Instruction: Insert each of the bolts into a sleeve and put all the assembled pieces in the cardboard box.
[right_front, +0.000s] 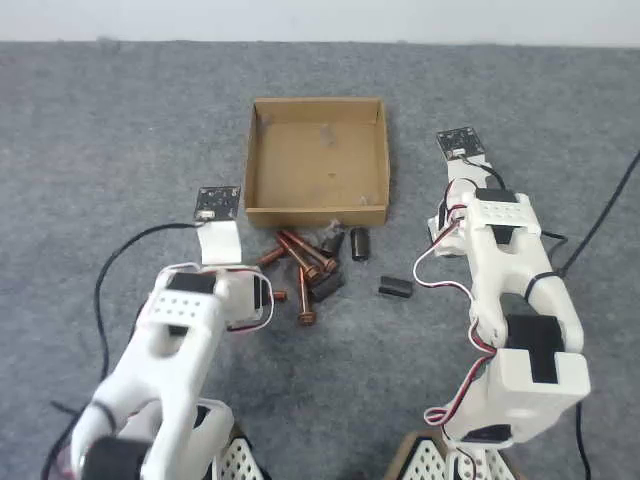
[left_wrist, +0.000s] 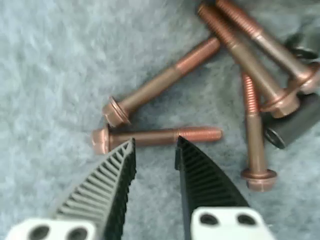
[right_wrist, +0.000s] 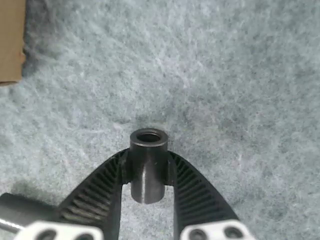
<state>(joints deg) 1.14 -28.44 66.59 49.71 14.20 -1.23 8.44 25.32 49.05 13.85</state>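
Right wrist view, jaws clamped on sleeve (right_wrist: 148, 167)

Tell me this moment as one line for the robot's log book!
left gripper open at a bolt | right gripper shut on sleeve | cardboard box holds no pieces

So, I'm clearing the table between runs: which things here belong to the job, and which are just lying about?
Job: bolts; loose sleeves; sleeve in the right end effector; cardboard box.
Lying about: black cables on the carpet.
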